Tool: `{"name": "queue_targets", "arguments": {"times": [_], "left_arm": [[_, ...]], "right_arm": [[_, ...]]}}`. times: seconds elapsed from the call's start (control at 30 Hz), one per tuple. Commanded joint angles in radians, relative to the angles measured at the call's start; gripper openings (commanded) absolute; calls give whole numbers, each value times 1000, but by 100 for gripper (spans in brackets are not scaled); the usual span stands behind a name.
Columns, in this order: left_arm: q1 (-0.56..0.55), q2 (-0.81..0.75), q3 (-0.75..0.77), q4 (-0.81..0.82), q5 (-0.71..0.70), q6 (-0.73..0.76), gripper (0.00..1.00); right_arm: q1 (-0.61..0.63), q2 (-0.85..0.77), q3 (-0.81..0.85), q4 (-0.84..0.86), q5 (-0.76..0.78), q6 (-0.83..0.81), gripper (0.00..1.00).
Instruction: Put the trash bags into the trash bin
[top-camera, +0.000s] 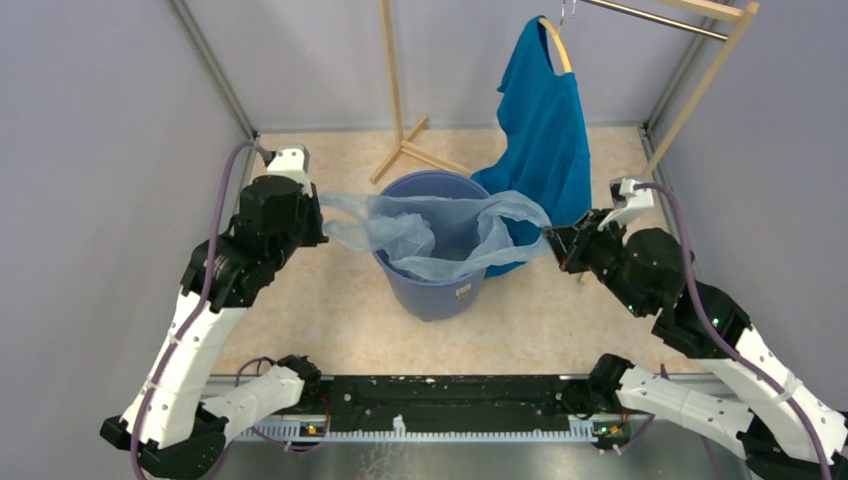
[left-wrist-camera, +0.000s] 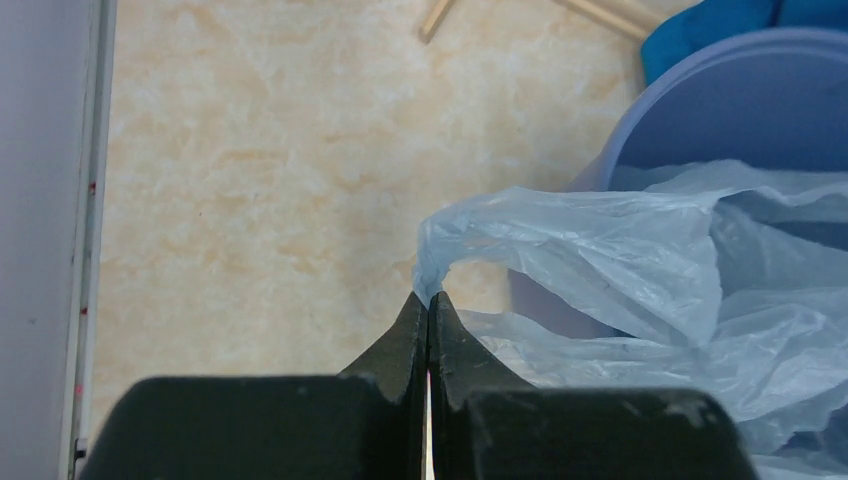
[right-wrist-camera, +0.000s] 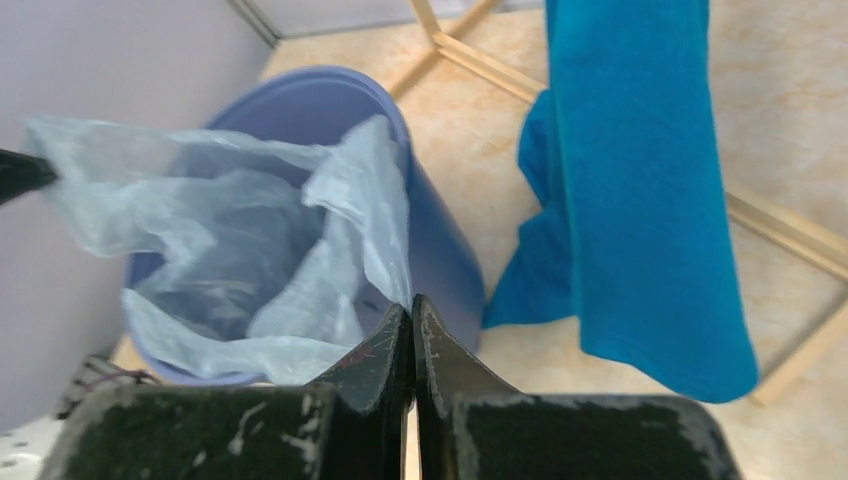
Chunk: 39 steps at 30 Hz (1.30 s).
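Note:
The pale blue-grey trash bag (top-camera: 430, 232) is stretched across the mouth of the round blue trash bin (top-camera: 435, 292), its middle sagging inside. My left gripper (top-camera: 322, 215) is shut on the bag's left edge, left of the bin; the wrist view shows the plastic (left-wrist-camera: 600, 260) pinched at the gripper's tips (left-wrist-camera: 428, 298). My right gripper (top-camera: 548, 240) is shut on the bag's right edge beside the bin's right rim; its tips (right-wrist-camera: 411, 300) pinch the bag (right-wrist-camera: 240, 230) to the right of the bin (right-wrist-camera: 440, 250).
A bright blue T-shirt (top-camera: 545, 130) hangs on a hanger from a wooden rack (top-camera: 400, 110) behind the bin, close to my right gripper. Grey walls enclose the beige floor (top-camera: 330, 300) on three sides.

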Motion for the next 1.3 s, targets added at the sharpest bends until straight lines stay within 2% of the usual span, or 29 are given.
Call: {"name": "queue_targets", "arguments": {"times": [0.0, 0.13, 0.33, 0.43, 0.5, 0.63, 0.7, 0.77, 0.9, 1.0, 1.1, 1.2, 1.27], "left_arm": [[3, -32, -66, -21, -61, 3, 0], [3, 3, -90, -52, -197, -26, 0], [3, 57, 62, 16, -119, -37, 1], [4, 69, 102, 52, -167, -17, 0], [4, 77, 84, 58, -216, 4, 0], [4, 101, 8, -11, -354, 11, 0], [4, 87, -27, -50, -366, -16, 0], [4, 42, -55, -51, -309, -20, 0], [4, -67, -83, 6, -72, -26, 2], [4, -111, -88, 35, 80, -38, 6], [5, -125, -77, 37, 138, -50, 8], [4, -138, -70, 40, 162, -61, 8], [3, -148, -72, 44, 173, -66, 8]], "right_arm": [[-1, -2, -37, -63, 80, -87, 0], [-1, -5, -79, -85, 239, -117, 0], [-1, 42, -82, 72, 417, -236, 0], [-4, 105, -52, 102, 583, -305, 0], [-33, 150, -39, 93, 611, -330, 0], [-154, 175, -33, 51, 433, -308, 0], [-174, 174, -36, 35, 399, -306, 0], [-174, 159, -38, 27, 323, -324, 4], [-175, 109, -15, -27, 124, -332, 15], [-176, 105, 39, -100, -21, -278, 18], [-175, 135, 106, -191, -162, -188, 34], [-175, 174, 200, -330, -165, -8, 57], [-175, 181, 244, -415, -144, 130, 61]]}}
